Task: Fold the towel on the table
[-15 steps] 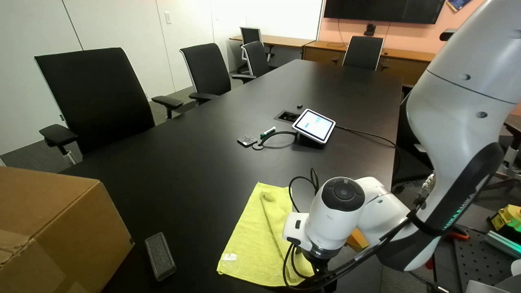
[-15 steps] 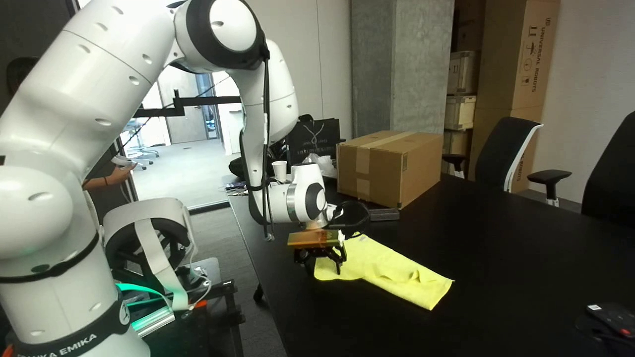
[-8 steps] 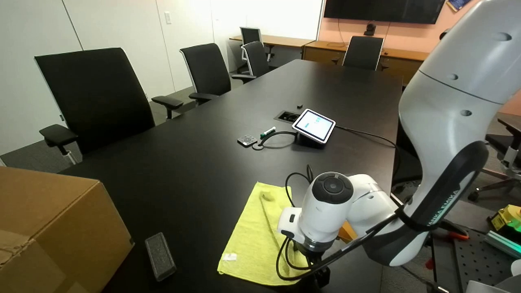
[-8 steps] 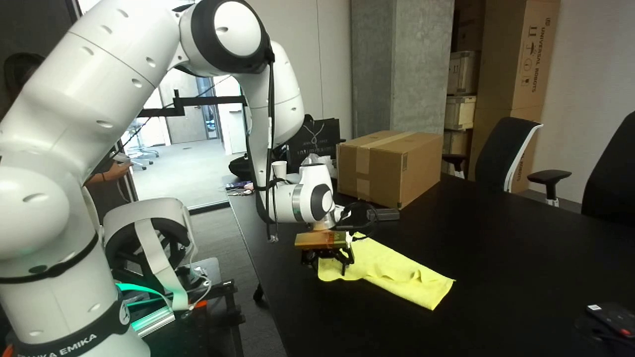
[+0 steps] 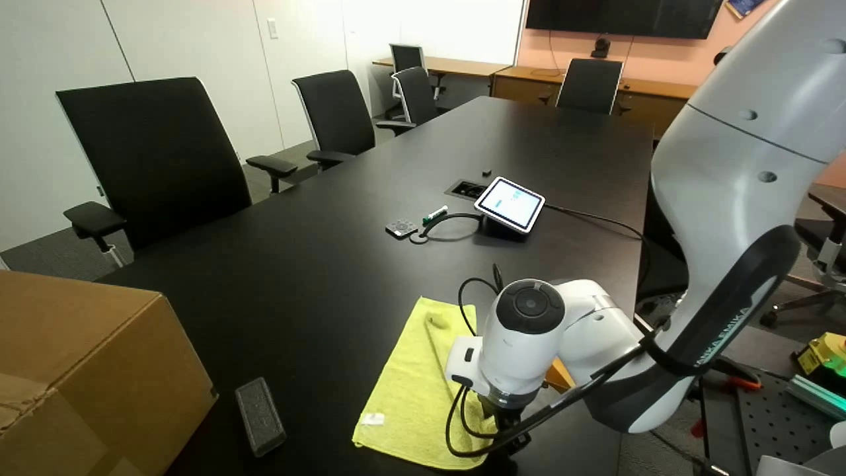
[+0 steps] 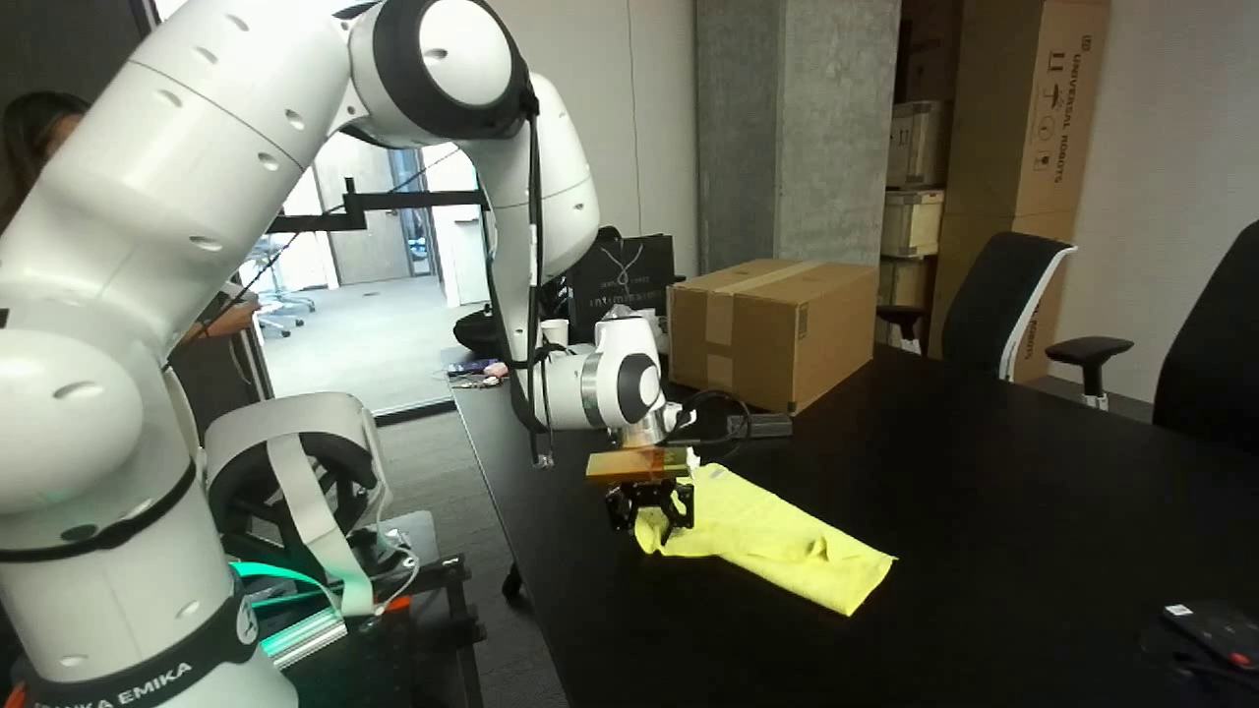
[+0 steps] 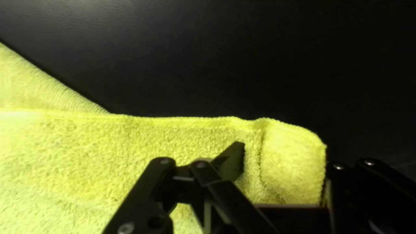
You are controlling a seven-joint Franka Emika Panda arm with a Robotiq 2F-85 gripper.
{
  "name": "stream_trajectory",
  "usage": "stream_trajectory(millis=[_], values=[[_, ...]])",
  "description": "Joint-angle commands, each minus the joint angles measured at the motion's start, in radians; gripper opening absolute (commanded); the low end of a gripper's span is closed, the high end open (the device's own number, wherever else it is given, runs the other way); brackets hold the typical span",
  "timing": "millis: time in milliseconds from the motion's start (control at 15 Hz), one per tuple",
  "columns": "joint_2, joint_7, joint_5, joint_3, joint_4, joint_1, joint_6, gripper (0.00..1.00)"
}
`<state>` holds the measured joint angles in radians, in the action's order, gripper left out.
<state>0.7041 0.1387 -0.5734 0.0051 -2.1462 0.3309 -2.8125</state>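
Note:
The yellow-green towel [image 5: 403, 390] lies on the black table [image 5: 317, 297] with a long fold along it; its far end [image 6: 836, 570] reaches away from the arm. At its near end stands my gripper [image 6: 649, 534], pointing down at the edge. In the wrist view one of the fingers [image 7: 232, 163] rests over the towel [image 7: 97, 156], and cloth is bunched into a ridge beside its tip. A flap of towel covers the opposite fingertip. The jaws are partly closed about the towel's edge; whether they pinch it is hidden.
A cardboard box [image 6: 757, 324] and a dark oblong block [image 5: 260, 416] stand on the table beyond the towel. Further along are a tablet on a stand [image 5: 510, 205], a green marker [image 5: 435, 215] and a small square [image 5: 401, 229]. A remote [image 6: 1210, 629] lies nearby.
The jaws have drawn closer together and the gripper has shifted slightly inward over the towel. The towel's near edge has bunched, and the whole cloth has shifted slightly.

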Motion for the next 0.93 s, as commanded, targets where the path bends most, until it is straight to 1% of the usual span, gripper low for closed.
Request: stream_trajectory(millis=[0,67,200,400,600,733,800,867], values=[[-0.035,-0.011,-0.005,-0.014,-0.002,0.038,0.069,0.03],[-0.044,-0.013,-0.008,-0.014,-0.003,0.042,0.087,0.01],[-0.074,-0.018,-0.015,-0.012,-0.013,0.053,0.134,0.05],[-0.115,-0.016,-0.029,0.000,-0.018,0.061,0.210,0.05],[-0.151,-0.034,-0.066,0.001,-0.013,0.079,0.284,0.04],[-0.156,-0.056,-0.121,0.001,0.008,0.096,0.341,0.04],[-0.156,-0.083,-0.172,-0.008,0.024,0.116,0.377,0.04],[-0.160,-0.096,-0.207,-0.001,0.030,0.117,0.404,0.04]])
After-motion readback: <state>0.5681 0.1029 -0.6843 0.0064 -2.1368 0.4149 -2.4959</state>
